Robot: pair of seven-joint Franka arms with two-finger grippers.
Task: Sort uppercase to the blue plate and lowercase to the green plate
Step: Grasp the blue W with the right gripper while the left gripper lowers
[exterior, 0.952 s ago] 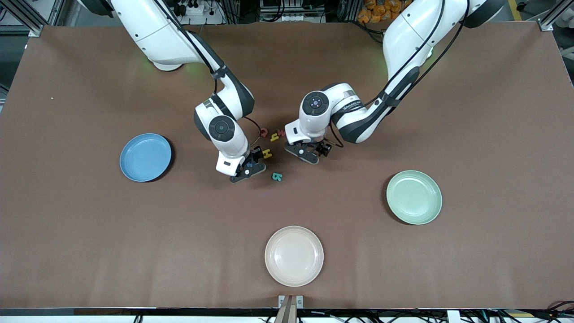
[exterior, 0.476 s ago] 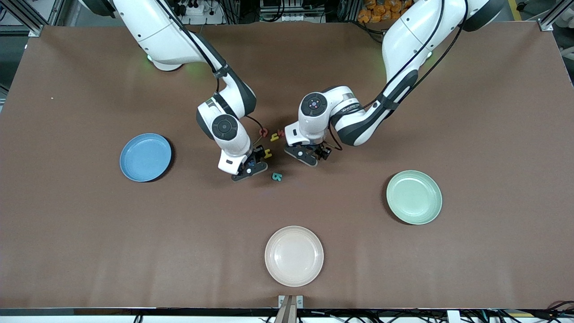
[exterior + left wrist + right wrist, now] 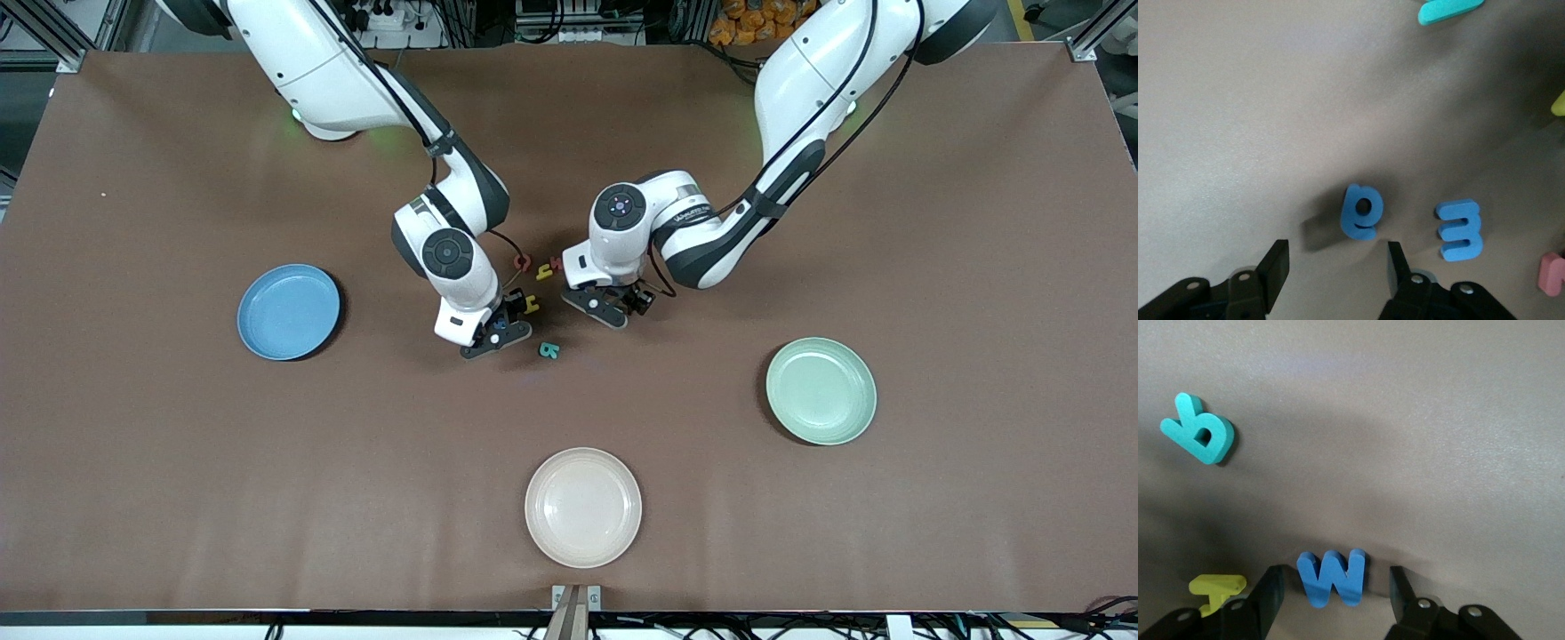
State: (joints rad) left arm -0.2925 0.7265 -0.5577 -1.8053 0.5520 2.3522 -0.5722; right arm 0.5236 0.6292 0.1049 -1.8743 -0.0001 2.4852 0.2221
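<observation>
Right gripper (image 3: 1331, 587): jaws spread, low over the table, the blue foam W-shaped letter (image 3: 1333, 576) standing between the fingers w/ a gap each side, not pinched. Left gripper (image 3: 1337, 267): jaws also spread, blue foam rounded "a" letter (image 3: 1361, 211) lying just ahead of the fingertips, untouched.

Both grippers sit over the letter cluster near table centre, right one toward the blue-plate end, left one toward the green-plate end.

Count: 3 plates, all bare of letters. Round sky-blue plate w/ raised rim (image 3: 289, 311) toward the right arm's end; round pale mint-green plate (image 3: 821, 390) toward the left arm's end; round cream-pink plate (image 3: 582, 507) nearest the front camera.

Letters visible across views: 3 blue (W, "a", a three-pronged foam piece (image 3: 1460, 229) just beside the "a"), 1 teal B-like foam letter (image 3: 548, 350) nearest the front camera of the cluster, 1 yellow foam H (image 3: 531, 305) beside the right gripper, 1 smaller yellow hooked letter (image 3: 545, 272), 1 red ring-shaped Q (image 3: 523, 262), 1 red/pink piece (image 3: 557, 263) just beside the hooked one. All small, thick, flat foam on the brown table (image 3: 178, 444).
</observation>
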